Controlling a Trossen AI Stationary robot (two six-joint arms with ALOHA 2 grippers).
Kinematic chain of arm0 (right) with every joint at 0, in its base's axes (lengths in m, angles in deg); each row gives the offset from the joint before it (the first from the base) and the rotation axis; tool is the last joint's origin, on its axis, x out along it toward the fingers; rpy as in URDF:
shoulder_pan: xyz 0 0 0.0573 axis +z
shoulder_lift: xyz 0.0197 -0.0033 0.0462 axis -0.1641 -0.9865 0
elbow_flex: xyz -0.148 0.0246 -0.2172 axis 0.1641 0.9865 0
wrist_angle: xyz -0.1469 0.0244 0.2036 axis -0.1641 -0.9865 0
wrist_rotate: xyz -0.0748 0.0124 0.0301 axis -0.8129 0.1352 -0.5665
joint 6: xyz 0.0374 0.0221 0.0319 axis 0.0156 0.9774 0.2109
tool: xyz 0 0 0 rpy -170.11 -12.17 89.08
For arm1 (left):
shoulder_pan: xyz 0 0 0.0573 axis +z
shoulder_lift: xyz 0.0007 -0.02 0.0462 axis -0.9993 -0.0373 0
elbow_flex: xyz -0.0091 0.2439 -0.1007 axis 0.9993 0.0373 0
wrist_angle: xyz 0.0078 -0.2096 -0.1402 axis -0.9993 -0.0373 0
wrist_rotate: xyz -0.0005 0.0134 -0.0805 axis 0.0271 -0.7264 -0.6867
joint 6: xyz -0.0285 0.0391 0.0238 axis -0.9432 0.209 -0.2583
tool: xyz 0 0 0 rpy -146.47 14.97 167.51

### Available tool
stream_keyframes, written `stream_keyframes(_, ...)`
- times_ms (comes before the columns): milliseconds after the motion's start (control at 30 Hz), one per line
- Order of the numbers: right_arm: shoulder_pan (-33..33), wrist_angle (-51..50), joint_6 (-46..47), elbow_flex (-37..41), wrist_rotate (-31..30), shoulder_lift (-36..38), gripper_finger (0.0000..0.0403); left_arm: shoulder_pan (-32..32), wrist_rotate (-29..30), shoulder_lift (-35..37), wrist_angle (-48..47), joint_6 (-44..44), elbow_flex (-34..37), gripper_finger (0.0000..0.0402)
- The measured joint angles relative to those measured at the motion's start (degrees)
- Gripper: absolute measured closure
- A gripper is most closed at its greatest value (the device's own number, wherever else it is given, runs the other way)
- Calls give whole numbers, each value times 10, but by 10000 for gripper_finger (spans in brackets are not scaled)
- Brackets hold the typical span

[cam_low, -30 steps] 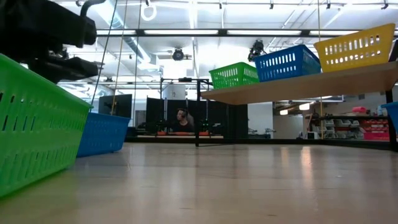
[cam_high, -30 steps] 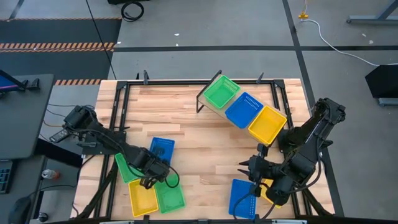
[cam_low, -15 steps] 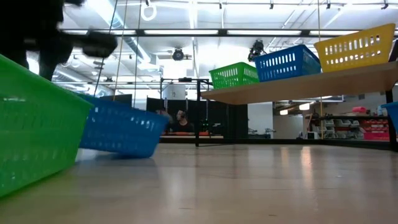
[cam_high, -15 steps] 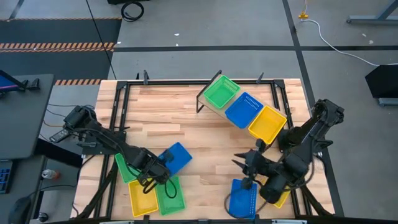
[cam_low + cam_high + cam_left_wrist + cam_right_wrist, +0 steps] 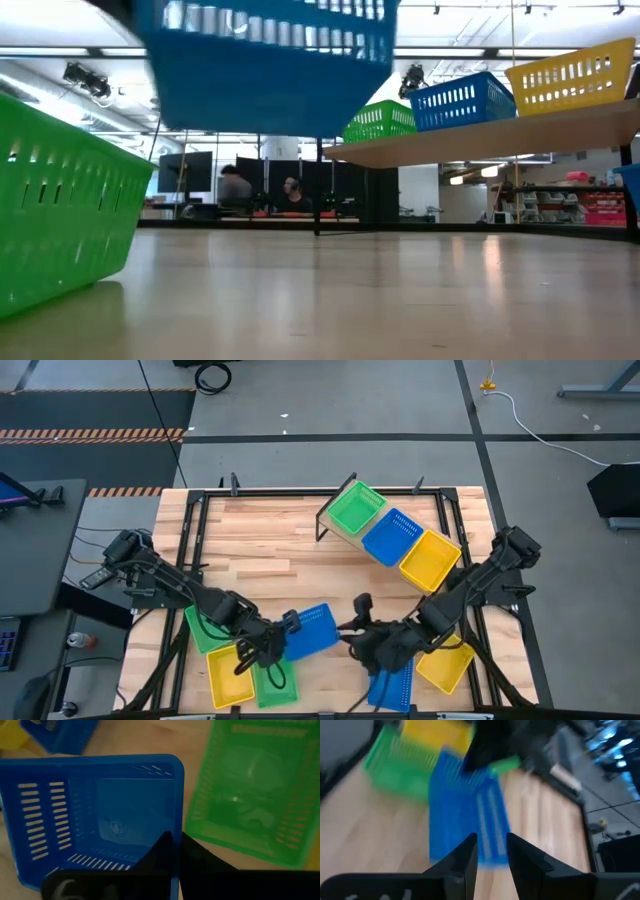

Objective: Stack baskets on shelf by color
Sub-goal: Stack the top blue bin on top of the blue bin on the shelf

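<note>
The left gripper (image 5: 285, 626) is pinching the rim of a blue basket (image 5: 312, 631) and holding it up off the wooden table (image 5: 270, 550), near the front middle. The basket is a small box with slits in its walls and a solid bottom. The right gripper (image 5: 352, 638) is reaching toward it with its fingers (image 5: 465, 857) spread a little apart. On the tilted shelf (image 5: 330, 520) a green basket (image 5: 356, 509), a second blue basket (image 5: 391, 536) and a yellow basket (image 5: 430, 560) are sitting in a row.

text: none legible | labels: none | signs: none
</note>
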Motion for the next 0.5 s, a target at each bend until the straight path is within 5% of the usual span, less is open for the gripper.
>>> stream_keyframes(133, -16, 71, 139, 0, -51, 6, 293, 0, 78, 0, -7, -3, -1, 387)
stream_keyframes(300, -67, 18, 326, 0, 25, 11, 293, 2, 150, 0, -4, -37, -1, 387)
stream_keyframes(500, -131, -38, 394, 0, 78, 10, 286, 13, 149, 0, -9, -56, -1, 388)
